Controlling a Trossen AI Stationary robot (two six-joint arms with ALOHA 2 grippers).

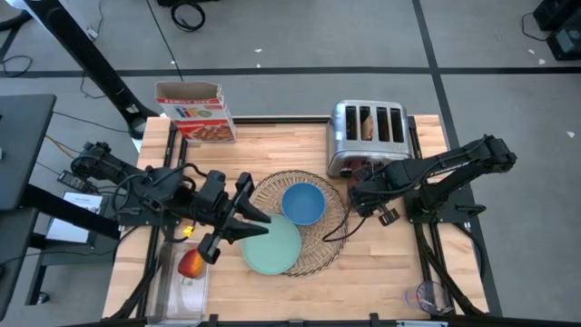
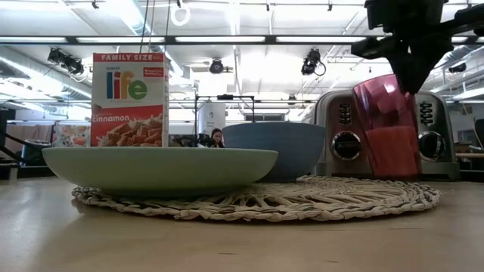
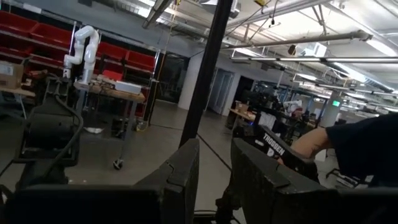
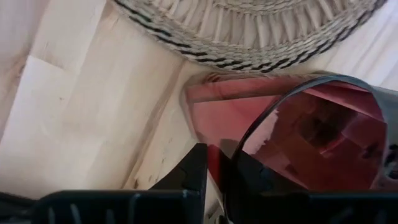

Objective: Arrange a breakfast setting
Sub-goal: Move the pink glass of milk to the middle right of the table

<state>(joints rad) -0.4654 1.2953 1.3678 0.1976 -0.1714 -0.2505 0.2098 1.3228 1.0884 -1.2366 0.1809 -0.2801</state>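
Note:
A round straw placemat bears the mint-green plate and the blue bowl. The pink cup stands just off the mat's right edge, before the toaster, with my right gripper shut on it from above. My left gripper hovers open above the plate's left rim, nothing between its fingers. A red apple lies in the clear bin. A toast slice sticks up from a toaster slot. My right gripper pinches the cup's wall at the rim, one finger outside and the other inside the cup. The fingers point steeply down. The cup leans slightly, mouth up, its foot down at the table beside the mat's edge.
A cereal box stands at the far left. A clear cup sits near the front right corner. Bare wood lies in front of the mat and to its right.

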